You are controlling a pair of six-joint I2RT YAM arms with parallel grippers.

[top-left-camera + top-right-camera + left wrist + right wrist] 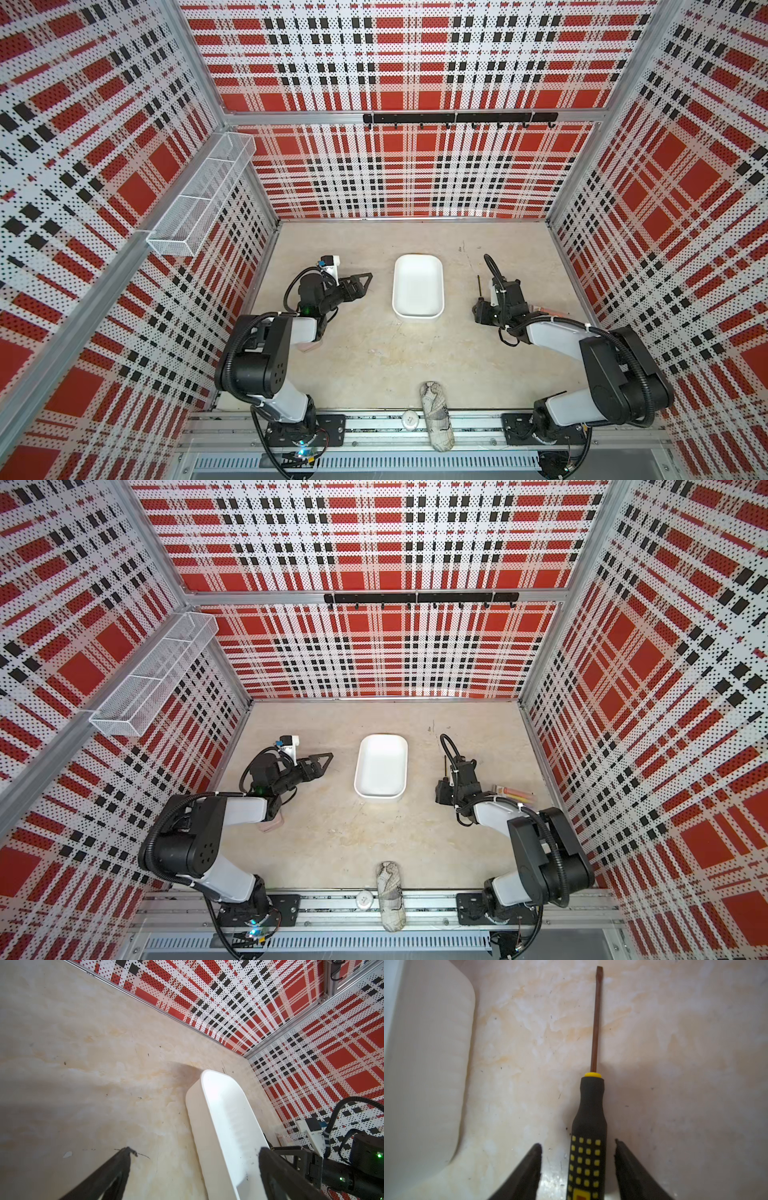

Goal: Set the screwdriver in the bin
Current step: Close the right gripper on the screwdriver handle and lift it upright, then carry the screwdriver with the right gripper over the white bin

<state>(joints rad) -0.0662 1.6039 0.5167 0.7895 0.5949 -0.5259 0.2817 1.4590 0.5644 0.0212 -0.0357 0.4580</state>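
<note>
Black-handled screwdriver [588, 1118] lies flat on the marbled table [675, 1064], outside and near the white bin [425, 1064]; right gripper [577, 1142] straddles its handle, jaws spread, gaps either side; left gripper [195, 1149] hangs spread beside the bin.

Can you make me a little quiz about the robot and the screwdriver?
1. True or false: the screwdriver is already inside the bin.
2. The open fingers of the right gripper stand on either side of: A) the bin's wall, B) the screwdriver's handle, C) a cup.
3. Fill in: the little squares on the black handle are ____.

Key: 1 false, it lies on the table beside the bin. 2 B. 3 yellow.
</note>
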